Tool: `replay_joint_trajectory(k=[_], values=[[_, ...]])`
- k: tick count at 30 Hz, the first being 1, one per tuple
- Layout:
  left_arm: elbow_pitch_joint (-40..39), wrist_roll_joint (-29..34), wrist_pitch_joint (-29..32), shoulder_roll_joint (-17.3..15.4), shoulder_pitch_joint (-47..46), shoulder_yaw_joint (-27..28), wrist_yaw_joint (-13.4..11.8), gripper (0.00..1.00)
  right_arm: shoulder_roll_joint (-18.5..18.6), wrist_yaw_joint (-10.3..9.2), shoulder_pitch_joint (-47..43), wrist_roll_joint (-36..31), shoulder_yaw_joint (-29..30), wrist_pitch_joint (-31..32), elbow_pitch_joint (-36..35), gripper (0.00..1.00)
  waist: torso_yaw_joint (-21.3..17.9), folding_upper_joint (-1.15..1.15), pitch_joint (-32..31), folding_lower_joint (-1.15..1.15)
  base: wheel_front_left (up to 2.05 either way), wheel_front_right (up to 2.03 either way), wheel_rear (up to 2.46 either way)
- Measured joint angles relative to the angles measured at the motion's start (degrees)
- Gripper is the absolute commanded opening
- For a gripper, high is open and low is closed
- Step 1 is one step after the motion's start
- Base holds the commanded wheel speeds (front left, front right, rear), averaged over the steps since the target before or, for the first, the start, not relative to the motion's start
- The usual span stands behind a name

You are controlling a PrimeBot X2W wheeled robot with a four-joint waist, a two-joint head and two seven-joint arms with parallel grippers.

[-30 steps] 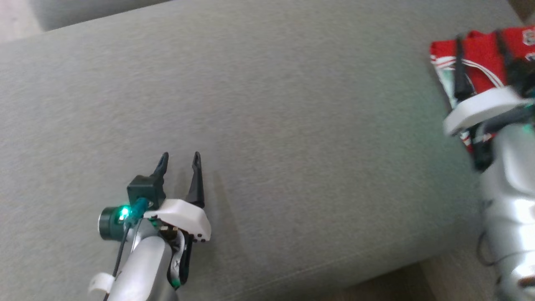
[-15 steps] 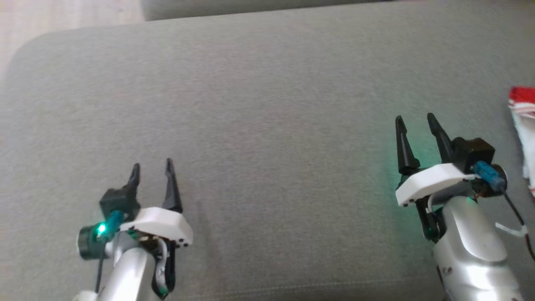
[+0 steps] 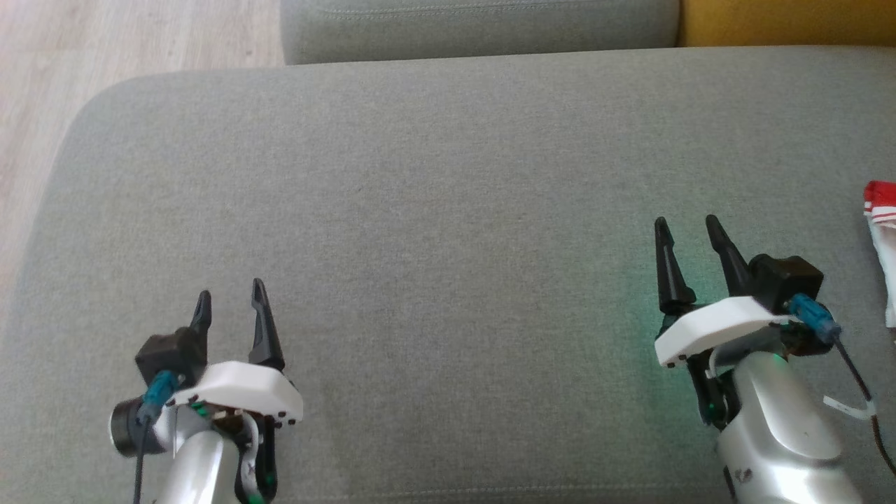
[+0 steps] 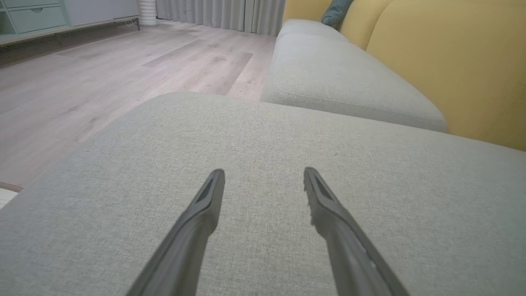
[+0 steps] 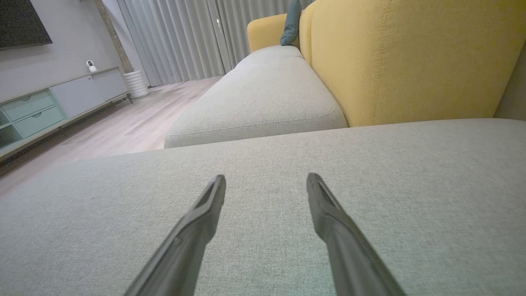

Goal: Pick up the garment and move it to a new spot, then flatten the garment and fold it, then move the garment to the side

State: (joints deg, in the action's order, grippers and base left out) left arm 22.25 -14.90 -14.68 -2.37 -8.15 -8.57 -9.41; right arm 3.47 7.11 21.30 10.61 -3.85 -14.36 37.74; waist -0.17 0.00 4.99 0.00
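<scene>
**Left gripper (image 3: 231,288) and right gripper (image 3: 686,222) stand wide open, nothing held**

Each gripper has its two long dark fingers spread well apart, and only bare fabric shows between them in both wrist views. Both hang low over a broad grey woven-fabric seat cushion (image 3: 448,175), fingers pointing away from the robot's body. No fingertip touches the fabric. The two grippers are well apart from each other, the right one reaching a little further forward than the left.

The task's thing, a red and white striped cloth garment (image 3: 885,238), lies on the same cushion to the right of the right gripper, apart from its fingers. It is cut off by the picture's edge, with a red band at its far end and pale cloth nearer the robot. Its folds cannot be made out.

Ahead of both sets of fingertips, past the cushion's far edge, sits a second grey seat cushion (image 3: 476,28). Ahead and to the right of the right gripper rises a mustard-yellow upholstered backrest (image 5: 411,61), with a teal pillow (image 5: 292,22) at its far end. To the left of the left gripper, beyond the cushion's rounded corner, is pale wood-plank floor (image 3: 140,42). Grey pleated curtains (image 5: 176,37) and a long low cabinet with pale green drawers (image 5: 61,102) stand far ahead and to the left.
</scene>
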Motion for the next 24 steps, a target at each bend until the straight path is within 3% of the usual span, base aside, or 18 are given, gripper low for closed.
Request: replay_joint_trajectory(k=[3,4,12,24], values=[[0.0,-1.0,0.0,0.0,0.1,0.1,1.5,1.00,0.0,0.00,0.0,0.4,-0.7,0.0,0.0,1.00,-0.2,0.00,-0.4,0.00,0.00,0.00,0.00],[0.0,-1.0,0.0,0.0,0.2,0.1,2.0,0.00,0.0,0.00,0.0,0.6,-0.9,0.0,0.0,0.00,-0.3,0.00,-0.5,0.00,0.00,0.00,0.00],[5.8,-1.6,0.6,0.6,5.3,0.0,2.2,0.00,0.0,-0.01,-6.9,1.4,-1.1,0.7,5.0,0.00,-0.3,0.00,-0.7,0.00,0.00,0.00,0.00],[4.8,-9.0,2.4,0.6,5.3,0.6,3.4,0.00,-0.1,-0.01,-6.8,9.0,0.0,2.4,2.6,0.00,-0.2,0.00,-1.1,0.00,0.00,0.00,0.00]])
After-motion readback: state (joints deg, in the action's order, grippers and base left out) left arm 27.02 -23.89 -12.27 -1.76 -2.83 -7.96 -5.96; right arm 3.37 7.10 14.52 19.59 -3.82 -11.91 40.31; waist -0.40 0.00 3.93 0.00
